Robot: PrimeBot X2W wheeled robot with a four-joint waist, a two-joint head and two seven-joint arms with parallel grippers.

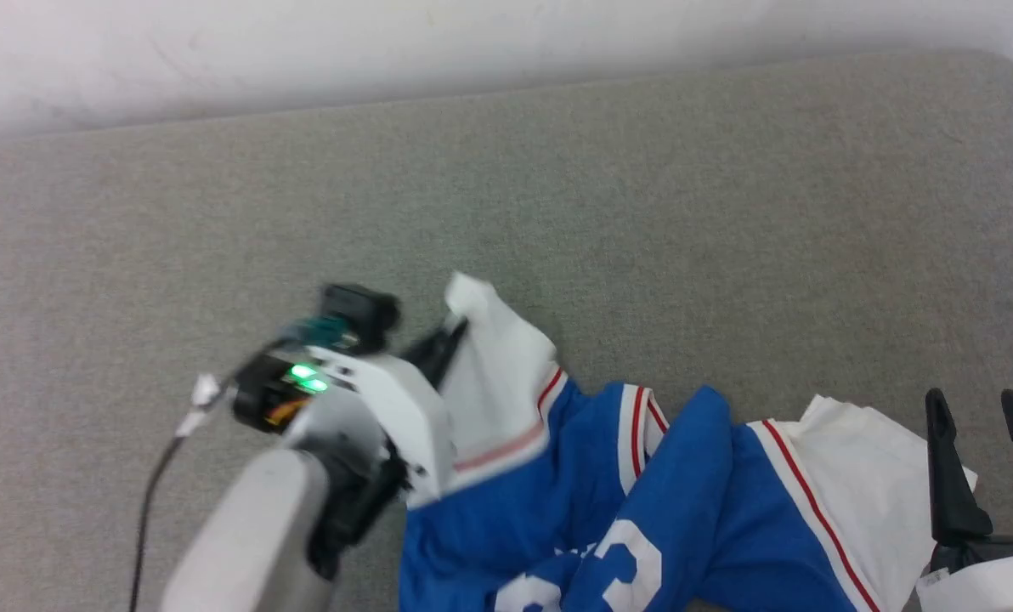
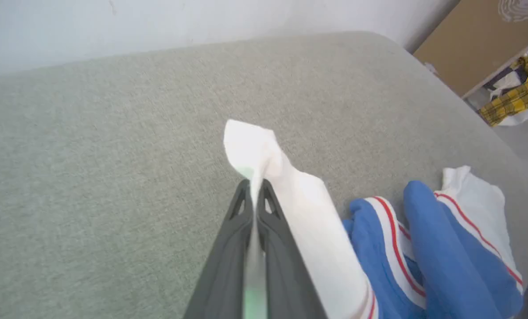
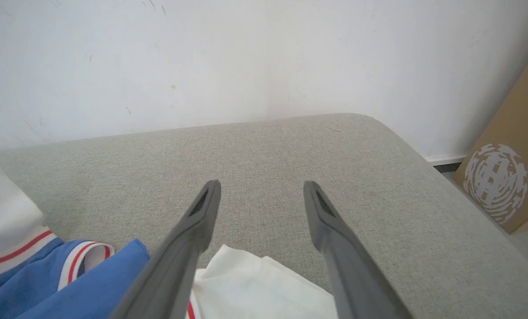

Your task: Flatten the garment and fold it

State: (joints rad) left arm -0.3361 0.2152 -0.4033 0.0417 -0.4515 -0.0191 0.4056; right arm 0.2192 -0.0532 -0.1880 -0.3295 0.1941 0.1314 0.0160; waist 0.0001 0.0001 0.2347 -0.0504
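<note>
The task is at its start. The garment (image 1: 642, 518) lies crumpled in a heap at the near edge of the grey cloth-covered desk (image 1: 557, 170). Its blue body is bunched and lapped over itself, with part of the white lettering showing. Nothing is flattened and no fold is made.

The left tool (image 2: 255, 188) is closed on the tip of one white sleeve (image 2: 255, 146). It seems to hold the sleeve raised, judging by how the cloth drapes down from the pinch. The right tool (image 3: 262, 190) stands wide open with nothing between its fingers, above the other white sleeve (image 3: 255, 288). It does not touch that cloth.

What is left is to draw the sleeves apart, spread the body flat, then fold.

There is one garment, with two white sleeves in sight, and two tools, one of them gripping. Beyond the desk stands one brown cardboard box (image 3: 507, 177).
</note>
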